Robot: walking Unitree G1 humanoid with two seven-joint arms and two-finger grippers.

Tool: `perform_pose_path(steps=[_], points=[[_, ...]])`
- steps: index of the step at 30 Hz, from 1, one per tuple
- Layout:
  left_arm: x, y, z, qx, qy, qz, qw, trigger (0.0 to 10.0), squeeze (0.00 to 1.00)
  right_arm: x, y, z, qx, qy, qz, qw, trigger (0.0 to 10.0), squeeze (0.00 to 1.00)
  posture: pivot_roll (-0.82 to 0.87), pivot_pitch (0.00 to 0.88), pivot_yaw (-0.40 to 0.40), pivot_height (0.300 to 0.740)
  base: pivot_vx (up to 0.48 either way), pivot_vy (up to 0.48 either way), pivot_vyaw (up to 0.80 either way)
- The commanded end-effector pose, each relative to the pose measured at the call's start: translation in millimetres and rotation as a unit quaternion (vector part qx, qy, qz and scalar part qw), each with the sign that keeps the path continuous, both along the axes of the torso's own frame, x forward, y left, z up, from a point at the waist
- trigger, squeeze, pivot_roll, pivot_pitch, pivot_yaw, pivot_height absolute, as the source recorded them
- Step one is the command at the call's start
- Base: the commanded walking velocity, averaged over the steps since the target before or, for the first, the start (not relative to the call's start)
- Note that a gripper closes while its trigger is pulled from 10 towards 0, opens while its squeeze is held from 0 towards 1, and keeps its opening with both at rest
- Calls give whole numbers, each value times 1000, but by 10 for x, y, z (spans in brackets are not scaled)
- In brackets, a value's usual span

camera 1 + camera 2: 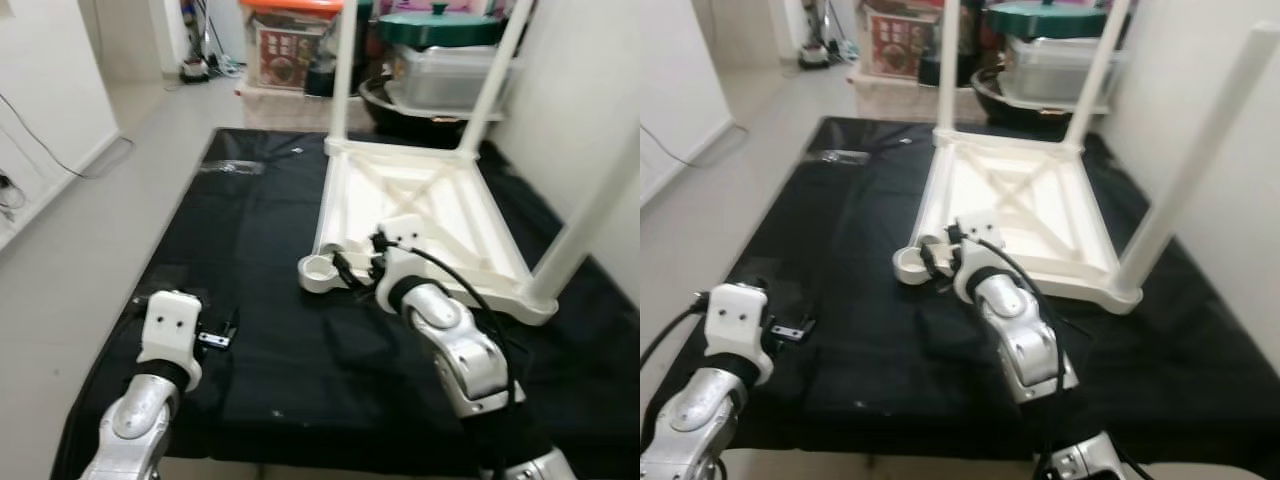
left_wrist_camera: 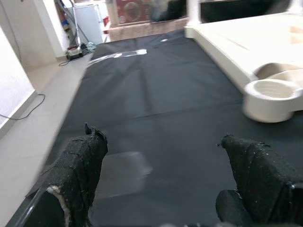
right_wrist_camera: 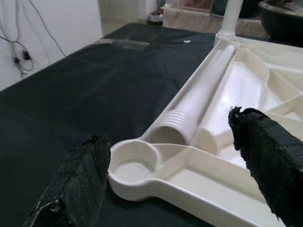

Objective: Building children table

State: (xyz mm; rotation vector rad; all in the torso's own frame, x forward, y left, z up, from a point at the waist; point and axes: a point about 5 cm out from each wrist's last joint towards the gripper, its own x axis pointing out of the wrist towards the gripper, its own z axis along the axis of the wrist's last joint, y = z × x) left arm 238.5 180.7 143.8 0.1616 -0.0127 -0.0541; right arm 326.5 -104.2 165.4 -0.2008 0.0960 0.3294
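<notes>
A white children table (image 1: pixel 440 215) lies upside down on a black mat (image 1: pixel 260 240). Three white legs stand up from its corners: far left (image 1: pixel 342 70), far right (image 1: pixel 495 75) and near right (image 1: pixel 590 215). The near left corner socket (image 1: pixel 320 270) is empty. A loose leg (image 3: pixel 199 101) with a threaded end lies inside the tabletop along its left edge. My right gripper (image 1: pixel 355 270) is open, well above the mat right beside the empty socket (image 3: pixel 132 161) and holding nothing. My left gripper (image 1: pixel 222 330) is open over the mat's near left part, well apart from the table.
A clear plastic bag (image 1: pixel 235 165) lies on the mat's far left part. Storage boxes (image 1: pixel 290 40) and a big pot (image 1: pixel 435 30) crowd a raised ledge beyond the mat. A white wall (image 1: pixel 600 90) runs along the right. Grey floor (image 1: pixel 110 200) lies to the left.
</notes>
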Motion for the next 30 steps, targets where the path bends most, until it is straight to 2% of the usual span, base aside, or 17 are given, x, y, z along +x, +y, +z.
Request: perform_pose_path(steps=[1, 13, 19, 21, 30], points=[[4, -1, -29, -4, 10, -1, 1000, 10000, 0, 16, 20, 5, -1, -5, 2, 1000, 10000, 0, 92, 0, -94, 740, 0, 480, 0], [-1, -9, -16, -1, -4, 0, 1000, 10000, 0, 23, 92, -51, 7, -2, 16, 1000, 10000, 0, 101, 0, -104, 740, 0, 0, 0], [1, -11, -19, -8, -2, -7, 1000, 10000, 0, 14, 116, -77, -4, -9, 26, 1000, 10000, 0, 99, 0, -104, 740, 0, 0, 0], [1, -14, -19, -8, -2, -7, 1000, 10000, 0, 15, 106, -96, 1, -5, 22, 1000, 10000, 0, 101, 0, -105, 740, 330, 0, 800], [-7, -31, -25, -8, -2, -12, 1000, 10000, 0, 23, 47, -162, -2, 6, 12, 1000, 10000, 0, 101, 0, -106, 740, 356, 0, 0]])
